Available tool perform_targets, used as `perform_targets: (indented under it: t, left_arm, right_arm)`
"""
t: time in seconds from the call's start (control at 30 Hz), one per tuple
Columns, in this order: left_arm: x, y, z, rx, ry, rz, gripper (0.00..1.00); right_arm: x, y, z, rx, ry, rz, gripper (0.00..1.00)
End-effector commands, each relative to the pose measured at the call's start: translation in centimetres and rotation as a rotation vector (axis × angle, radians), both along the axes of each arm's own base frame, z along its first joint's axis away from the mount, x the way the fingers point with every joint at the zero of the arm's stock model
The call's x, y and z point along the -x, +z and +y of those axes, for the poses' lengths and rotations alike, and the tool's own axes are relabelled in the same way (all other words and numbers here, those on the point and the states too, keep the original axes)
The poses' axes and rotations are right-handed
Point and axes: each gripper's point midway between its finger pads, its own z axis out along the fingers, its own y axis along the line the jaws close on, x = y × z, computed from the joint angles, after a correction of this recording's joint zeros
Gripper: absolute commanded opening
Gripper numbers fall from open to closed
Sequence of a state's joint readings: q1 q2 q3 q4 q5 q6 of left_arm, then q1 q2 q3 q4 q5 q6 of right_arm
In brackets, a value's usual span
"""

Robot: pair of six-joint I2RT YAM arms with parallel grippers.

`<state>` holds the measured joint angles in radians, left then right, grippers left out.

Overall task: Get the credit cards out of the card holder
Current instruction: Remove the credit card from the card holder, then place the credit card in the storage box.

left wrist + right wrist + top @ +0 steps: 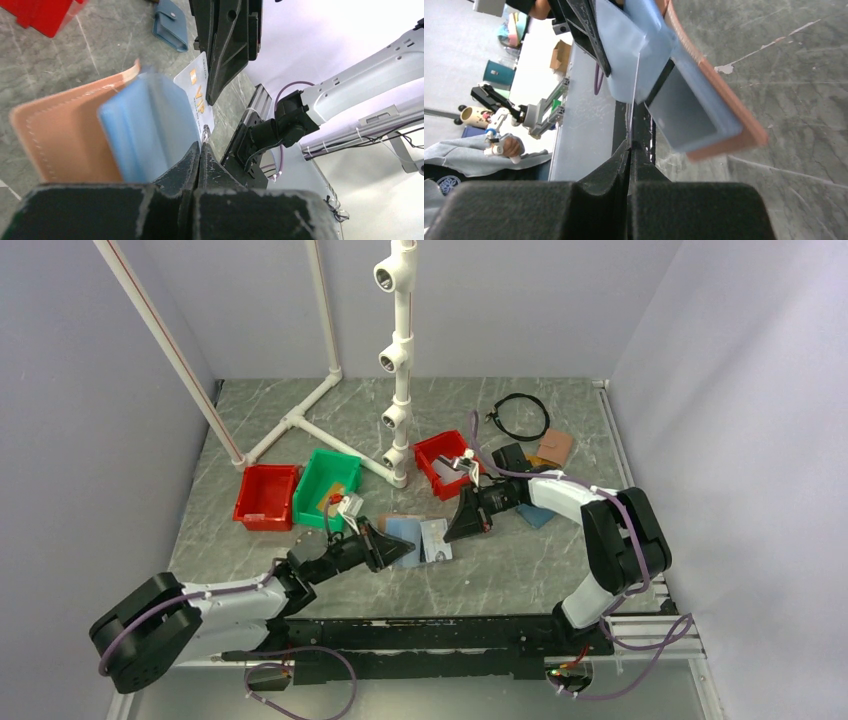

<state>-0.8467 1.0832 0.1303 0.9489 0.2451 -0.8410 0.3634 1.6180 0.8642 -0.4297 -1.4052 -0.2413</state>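
The card holder (pixel 403 531) is held open above the table mid-front, pinkish-tan outside (pixel 65 135) with a light blue lining (pixel 145 125). My left gripper (pixel 396 546) comes from the left and is shut on the edge of that blue lining (pixel 200 146). A grey-white credit card (pixel 198 95) marked VIP sticks partway out of a pocket. My right gripper (pixel 462 524) is shut on the card's free end. In the right wrist view the card (pixel 634 85) shows edge-on, running from the holder (pixel 704 100) into my closed right gripper (pixel 629 146). No other cards show in the holder.
A teal-blue wallet (pixel 534 516) lies just right of my right gripper, and a brown wallet (pixel 553 447) sits further back. Red bins (pixel 266 496) (pixel 440 462), a green bin (pixel 327 486), a white pipe frame (pixel 398 370) and a black cable loop (pixel 520 416) stand behind.
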Motion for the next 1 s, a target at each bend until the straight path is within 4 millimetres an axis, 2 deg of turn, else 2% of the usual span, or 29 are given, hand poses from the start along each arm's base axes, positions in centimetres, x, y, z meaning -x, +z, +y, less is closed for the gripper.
perform_targets:
  t: [0.0,0.3,0.47,0.63,0.73,0.83,0.97]
  left_arm:
    - [-0.6,1.2,0.8,0.037,0.044,-0.013,0.0]
    - [-0.8,-1.2,1.8,-0.061,0.083,0.064,0.0]
    - [-0.6,-2.0,2.0,-0.091,0.079,0.087,0.0]
    - [-0.6,-2.9,1.8,-0.13,0.068,0.108,0.0]
    - [-0.6,-3.1,1.4,-0.138,0.056,0.122,0.0]
    - [-0.7,-3.4,1.2,-0.138,0.05,0.136,0.0]
    - [-0.6,-3.9,1.0,-0.13,0.046,0.165,0.0]
  right_arm:
    - [-1.2,0.5,-0.1,-0.006,-0.008,-0.071,0.0]
    - [-2.5,1.2,-1.6,0.017,-0.035,-0.167,0.0]
    - [-4.5,2.0,-3.2,0.064,-0.091,-0.239,0.0]
    - [-7.9,2.3,-4.8,0.198,-0.171,-0.306,0.0]
    - [-10.3,3.1,-5.0,0.254,-0.206,-0.345,0.0]
    - [-13.7,4.5,-4.9,0.301,-0.255,-0.393,0.0]
    - [-18.3,5.1,-5.4,0.399,-0.346,-0.439,0.0]
